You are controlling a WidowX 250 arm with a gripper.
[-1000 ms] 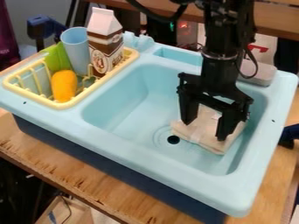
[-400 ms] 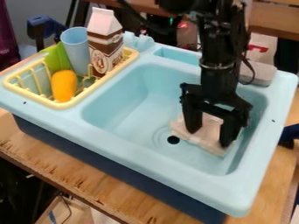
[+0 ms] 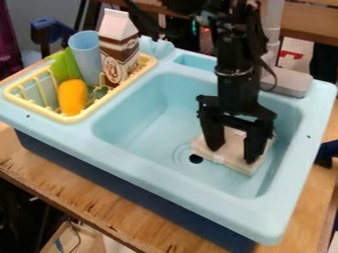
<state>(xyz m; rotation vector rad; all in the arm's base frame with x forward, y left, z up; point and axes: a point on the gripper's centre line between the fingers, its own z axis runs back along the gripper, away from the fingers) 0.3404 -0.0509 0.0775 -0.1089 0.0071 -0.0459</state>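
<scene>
Over the pale flat piece (image 3: 232, 148), the gripper (image 3: 232, 154) has shifted slightly toward the view's left since the last frame. Its fingers stand wide apart, tips down at the piece; whether they press on it, I cannot tell. The piece lies on the floor of the blue sink (image 3: 165, 173), beside the drain hole (image 3: 196, 158). A sound grip calls for level tips, even closing and clearance from the sink wall. Farther off sits the yellow rack (image 3: 66, 118).

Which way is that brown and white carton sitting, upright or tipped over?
Upright: the carton stands in the yellow rack, its peaked white top pointing up.
</scene>
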